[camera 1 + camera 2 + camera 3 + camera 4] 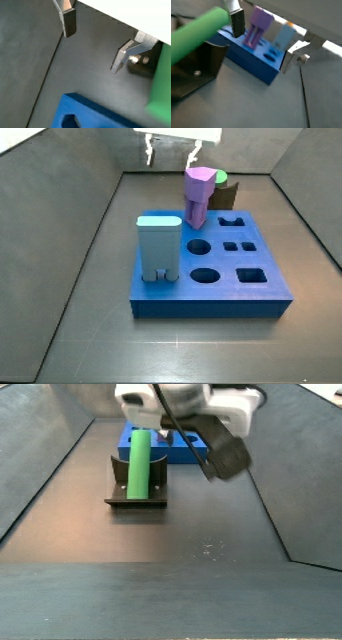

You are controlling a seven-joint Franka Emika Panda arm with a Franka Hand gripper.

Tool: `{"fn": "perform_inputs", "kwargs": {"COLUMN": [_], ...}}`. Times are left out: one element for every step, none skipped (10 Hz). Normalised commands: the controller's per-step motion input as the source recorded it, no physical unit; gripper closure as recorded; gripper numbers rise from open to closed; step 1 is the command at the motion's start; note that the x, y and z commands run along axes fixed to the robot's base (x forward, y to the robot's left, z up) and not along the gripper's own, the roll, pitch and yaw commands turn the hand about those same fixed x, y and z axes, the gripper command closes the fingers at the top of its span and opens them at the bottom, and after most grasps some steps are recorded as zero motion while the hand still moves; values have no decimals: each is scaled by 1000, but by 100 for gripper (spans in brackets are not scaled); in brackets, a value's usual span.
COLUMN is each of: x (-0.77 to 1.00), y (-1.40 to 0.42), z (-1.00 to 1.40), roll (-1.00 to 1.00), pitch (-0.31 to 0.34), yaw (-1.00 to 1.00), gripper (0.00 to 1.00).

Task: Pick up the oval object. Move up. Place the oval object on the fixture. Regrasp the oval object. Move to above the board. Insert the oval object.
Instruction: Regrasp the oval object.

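Smooth green rod (139, 462) lies in hollow of dark fixture (138, 492), just beside blue board (214, 268). Board holds purple peg (198, 196) & light blue rectangular peg (158, 248) upright in holes. Gripper (266, 44) spread wide, empty, off to one side of rod.

Blue board (221, 278) lay on the dark floor, holes in its top face. A light blue peg (158, 248) stood upright at its near left; a purple peg (198, 196) stood at its far edge. Behind were the brown fixture (226, 196) and green oval object (219, 175). Gripper (174, 149) hung above, fingers apart, empty.
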Motion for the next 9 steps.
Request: {"fn": "perform_inputs", "kwargs": {"x": [-150,-105,-75,-60,-52,-43,-52,-54,-58], "y": [-807,-540,-264,-71,-20,-32,-29,-21,-16], "z": [-65,-22,-5,6,10,4,8,12,8], "roll": [1000,1000,1000,1000,1000,1000,1000,1000,1000], "pitch": [-151,-181,-207,-225,-241,-255,-267,-274,-275], "yaw": [-935,-935,-937,-937,-947,-950,-950,-955,-960], "gripper": [0,0,0,0,0,0,0,0,0]}}
